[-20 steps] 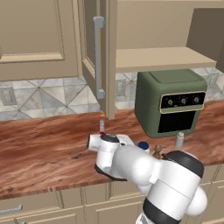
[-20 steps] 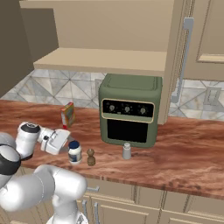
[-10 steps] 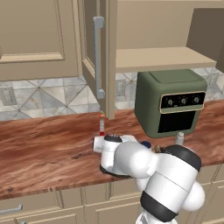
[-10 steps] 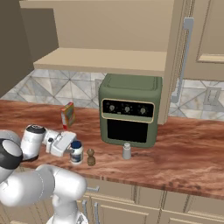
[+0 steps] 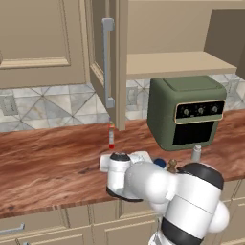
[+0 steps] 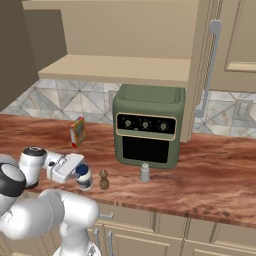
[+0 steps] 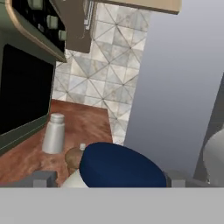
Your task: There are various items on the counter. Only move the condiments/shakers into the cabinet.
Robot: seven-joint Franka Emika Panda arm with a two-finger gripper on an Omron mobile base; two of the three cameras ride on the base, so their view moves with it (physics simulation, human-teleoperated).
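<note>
On the counter [image 6: 210, 170] near its front edge, white jar with dark blue lid [image 6: 83, 176] sits between the gripper's [image 7: 105, 178] wide jaws, not yet clamped, brown pepper mill [image 6: 103, 179] just beside, grey shaker [image 6: 145, 172] before the green oven [image 6: 148, 125], cabinet [image 6: 120, 70] door open above.

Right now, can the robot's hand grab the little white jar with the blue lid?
Probably yes. The hand is right at the jar, whose blue lid sits between the open fingers in the hand view; the pepper mill stands just beyond, not between them.
</note>
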